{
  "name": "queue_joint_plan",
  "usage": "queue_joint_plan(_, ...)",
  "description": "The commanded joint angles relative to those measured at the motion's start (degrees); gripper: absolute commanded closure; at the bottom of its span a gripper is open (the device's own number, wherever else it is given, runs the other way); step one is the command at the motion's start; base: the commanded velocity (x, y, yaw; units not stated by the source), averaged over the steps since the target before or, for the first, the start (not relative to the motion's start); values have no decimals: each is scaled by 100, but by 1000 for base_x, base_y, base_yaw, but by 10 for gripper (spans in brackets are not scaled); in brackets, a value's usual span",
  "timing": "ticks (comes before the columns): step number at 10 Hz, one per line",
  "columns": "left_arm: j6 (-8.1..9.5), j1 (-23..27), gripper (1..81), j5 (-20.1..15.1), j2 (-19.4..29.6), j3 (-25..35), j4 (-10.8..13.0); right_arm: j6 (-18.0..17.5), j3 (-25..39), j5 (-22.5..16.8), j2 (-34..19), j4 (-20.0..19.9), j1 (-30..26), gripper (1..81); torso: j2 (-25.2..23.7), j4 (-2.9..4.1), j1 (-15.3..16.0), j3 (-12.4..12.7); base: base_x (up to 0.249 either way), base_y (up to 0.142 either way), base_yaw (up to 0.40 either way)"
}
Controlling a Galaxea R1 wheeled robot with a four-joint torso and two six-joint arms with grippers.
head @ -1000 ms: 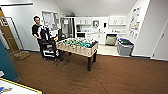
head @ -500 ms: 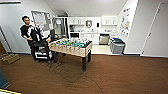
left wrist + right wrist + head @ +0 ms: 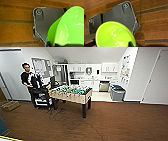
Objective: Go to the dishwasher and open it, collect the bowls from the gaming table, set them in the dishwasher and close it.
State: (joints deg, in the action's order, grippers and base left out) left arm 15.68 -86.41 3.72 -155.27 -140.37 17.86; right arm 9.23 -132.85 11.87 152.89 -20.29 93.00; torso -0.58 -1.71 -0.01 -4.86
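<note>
— Since a second ago, what has moved?

— Mostly the camera. The whole head view has shifted, so the table-football table (image 3: 72, 93) and the person (image 3: 28, 80) behind it now sit a little further left, and more of the brown floor (image 3: 112, 122) lies in front. That is the robot's own motion and not theirs.

— Where is the dishwasher?

— Far across the room, in the kitchen corner: the dishwasher (image 3: 103, 86) shows as a steel front set among white cabinets (image 3: 86, 84). It is small at this range, and its front appears upright and in line with them. A grey bin (image 3: 117, 93) stands just beside it, nearer the right-hand wall.

— And the bowl?

— A green bowl (image 3: 67, 27) shows large in the left wrist view, tilted, its hollow facing the camera, above the striped brown floor. A green bowl also shows large in the right wrist view (image 3: 115, 36), in front of the robot's dark plate.

— So which arm has it?

— I cannot tell. Whether the left end effector or the right end effector is wide, narrow or clamped on the bowl is not visible.

— Anything else nearby?

— The person stands at a dark cart (image 3: 41, 97), and a cardboard box (image 3: 10, 105) lies on the floor near the left wall.
</note>
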Motion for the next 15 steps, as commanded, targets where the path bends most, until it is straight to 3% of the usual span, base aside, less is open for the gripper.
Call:
queue_joint_plan(1, -12, 242, 811, -266, 136, 10, 51, 18, 50, -352, -169, 112, -189, 811, 0, 0, 1, 0, 0, 0, 0)
queue_joint_plan(15, -20, 242, 811, -284, 110, 19, 68, 18, 41, -352, -151, 112, -189, 811, -4, 0, 1, 2, 83, 0, 0)
